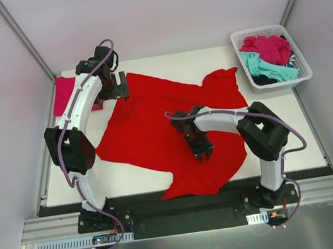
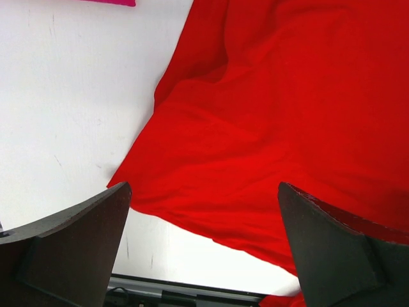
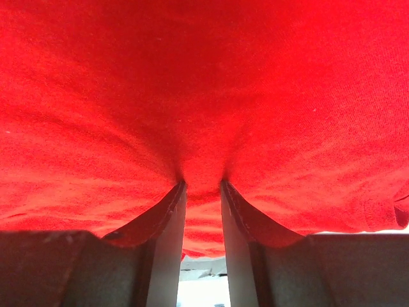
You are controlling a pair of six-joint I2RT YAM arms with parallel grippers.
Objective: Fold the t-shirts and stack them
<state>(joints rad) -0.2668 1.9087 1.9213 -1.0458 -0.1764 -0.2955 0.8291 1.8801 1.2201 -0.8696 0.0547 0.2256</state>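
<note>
- The table (image 1: 175, 62) is covered across its middle by the red t-shirt (image 1: 147, 121), which is spread but crumpled, with its hem over the near edge.
- More t-shirts (image 1: 269, 50) are heaped in the basket (image 1: 256, 31) at far right, and a pink t-shirt (image 1: 62, 94) lies flat at far left.
- The left gripper (image 2: 203, 188) is held spread wide above the red cloth's far-left edge, with nothing in it.
- The red cloth near the middle is under the right gripper (image 3: 202, 183), which is part open.
- The cloth is best smoothed flat before any fold, so that creases are not trapped.
- No brand, label or writing can be read.
</note>
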